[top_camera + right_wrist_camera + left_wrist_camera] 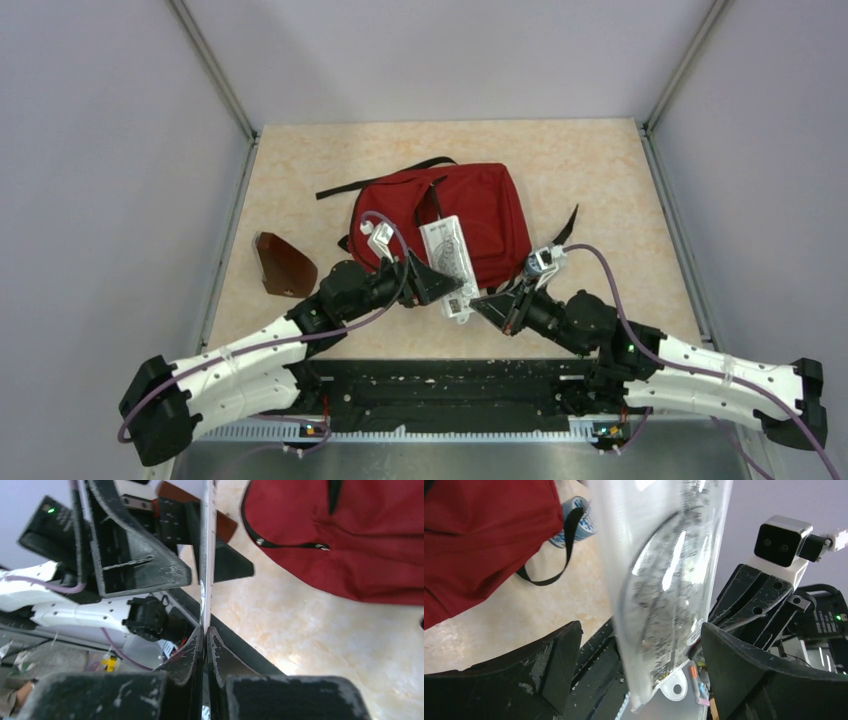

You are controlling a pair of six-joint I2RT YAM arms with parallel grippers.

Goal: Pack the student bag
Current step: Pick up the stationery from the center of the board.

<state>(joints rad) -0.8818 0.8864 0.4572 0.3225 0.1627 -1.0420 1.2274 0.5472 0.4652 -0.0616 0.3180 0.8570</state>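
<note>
The student bag [470, 205], a red backpack, lies flat in the middle of the table; it also shows as the red student bag [484, 535] in the left wrist view and the student bag [350, 535] in the right wrist view. A clear plastic pouch [450, 265] of rulers and a protractor hangs over the bag's near edge. My right gripper [482, 303] is shut on the pouch's near end. The pouch [207, 555] rises edge-on from the closed right gripper [205, 630]. My left gripper [641, 650] is open, and the pouch [664, 580] stands between its fingers with a gap on both sides.
A small brown triangular pouch [283, 265] lies on the table left of the bag. A black strap loop [559, 555] trails from the bag onto the table. Grey walls stand on both sides and behind. The black base rail [450, 385] runs along the near edge.
</note>
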